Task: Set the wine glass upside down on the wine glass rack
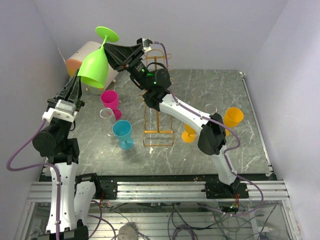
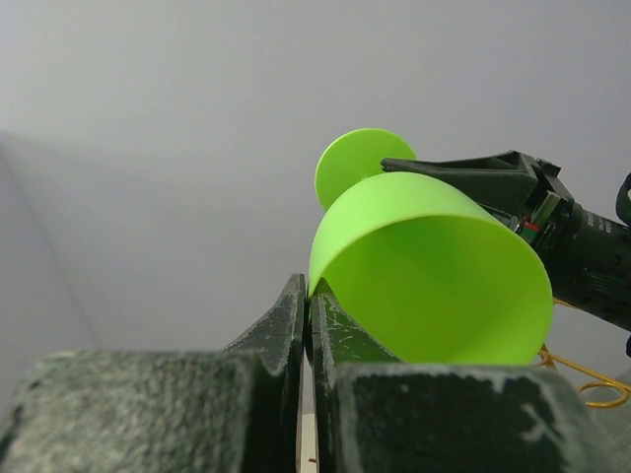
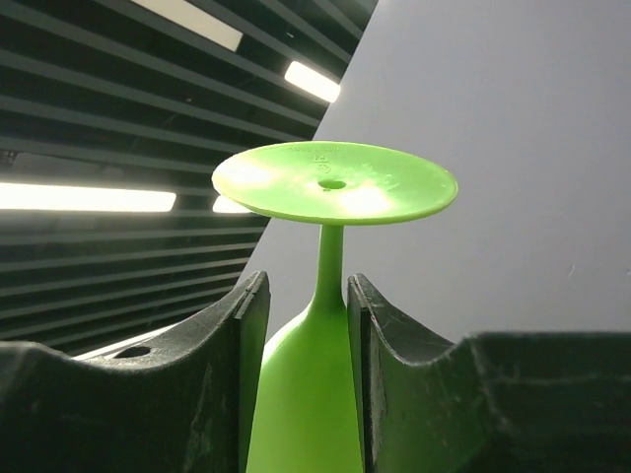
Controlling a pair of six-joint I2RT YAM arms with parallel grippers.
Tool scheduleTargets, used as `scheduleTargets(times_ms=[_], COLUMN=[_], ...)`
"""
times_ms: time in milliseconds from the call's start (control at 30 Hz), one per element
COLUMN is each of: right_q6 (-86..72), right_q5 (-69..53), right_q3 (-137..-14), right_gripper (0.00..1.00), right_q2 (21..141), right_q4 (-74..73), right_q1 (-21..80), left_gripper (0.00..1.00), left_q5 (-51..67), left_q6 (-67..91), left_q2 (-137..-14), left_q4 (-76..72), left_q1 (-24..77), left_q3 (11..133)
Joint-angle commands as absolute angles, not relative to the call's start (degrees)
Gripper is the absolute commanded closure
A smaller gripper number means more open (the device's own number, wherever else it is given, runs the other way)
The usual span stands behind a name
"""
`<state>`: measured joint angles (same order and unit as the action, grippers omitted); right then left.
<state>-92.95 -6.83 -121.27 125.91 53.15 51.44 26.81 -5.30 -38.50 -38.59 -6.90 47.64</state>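
Note:
The lime-green wine glass (image 1: 95,67) hangs upside down in the air at the back left, foot up and bowl mouth down. My left gripper (image 1: 79,84) is shut on the bowl's rim; in the left wrist view its jaws (image 2: 311,291) pinch the rim of the glass (image 2: 434,266). My right gripper (image 1: 107,47) reaches in from the right. In the right wrist view its jaws (image 3: 308,279) close around the neck of the glass (image 3: 330,182) where it meets the bowl. The golden wine glass rack (image 1: 158,145) stands mid-table, partly hidden behind the right arm.
A pink glass (image 1: 110,98) and a blue glass (image 1: 122,132) stand left of the rack. Two orange glasses (image 1: 232,116) (image 1: 188,135) are on its right. A white and orange box (image 1: 80,57) sits at the back left, under the raised glass. Walls close in on three sides.

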Motion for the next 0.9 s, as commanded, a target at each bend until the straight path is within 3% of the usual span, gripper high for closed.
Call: scheduleTargets(times_ms=[0,600,867], right_q6=[-93.81,-92.48,-93.20], right_q5=[-5.91,-6.44,-6.37], right_q3=[-123.17,-123.70,-123.81], right_gripper=[0.64,0.68,0.79], right_q2=[128.02,129.41,130.27], right_q4=[56.68,54.37,54.96], right_q1=[52.68,53.84,54.40], left_gripper=[0.93,0.93,0.93], left_q5=[25.62,26.04,25.23], left_q6=[-5.19,-4.68,-4.37], left_q2=[-38.63,-38.32,-38.19], left_q4=[-40.18,-40.20,-40.37], left_q1=[-6.24,-5.71,-5.67], left_q3=[46.22,44.65,44.19])
